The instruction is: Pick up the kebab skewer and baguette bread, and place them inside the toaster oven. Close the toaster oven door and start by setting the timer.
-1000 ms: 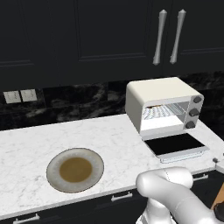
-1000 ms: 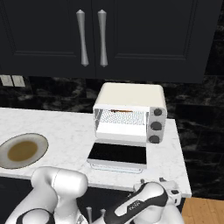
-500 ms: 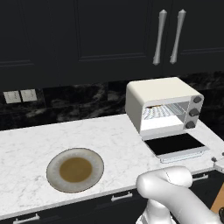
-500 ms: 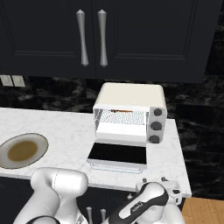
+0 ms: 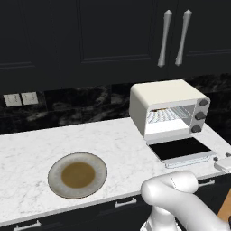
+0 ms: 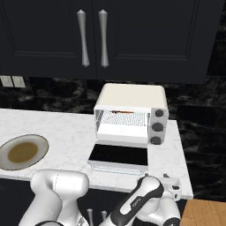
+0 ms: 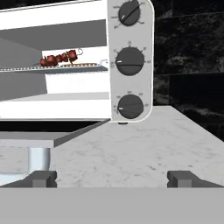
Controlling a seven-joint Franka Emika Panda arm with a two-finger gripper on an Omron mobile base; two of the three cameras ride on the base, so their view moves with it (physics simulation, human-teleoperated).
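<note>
The cream toaster oven (image 5: 167, 108) (image 6: 130, 112) (image 7: 65, 26) stands at the counter's right end. Its door (image 5: 180, 149) (image 6: 118, 155) (image 7: 48, 138) lies folded down flat, with the white bar handle (image 7: 38, 158) at the front. On the wire rack inside lies the kebab skewer (image 7: 59, 58), red chunks showing. A thin orange-brown strip (image 7: 83, 64) lies on the rack beside it, perhaps the baguette seen edge-on. My gripper (image 7: 112, 178) (image 6: 171, 183) hovers low over the counter, right of the door and in front of the knobs, open with nothing between its fingers.
Three dark knobs (image 7: 130, 61) run down the oven's right panel. A brown-centred plate (image 5: 77, 175) (image 6: 23, 152) with no food on it sits at the counter's left front. Bare marble (image 7: 144, 148) stretches ahead of the hand; dark cabinets hang above.
The forearm has shifted slightly near the counter's front right edge. Oven, door and plate have not moved.
</note>
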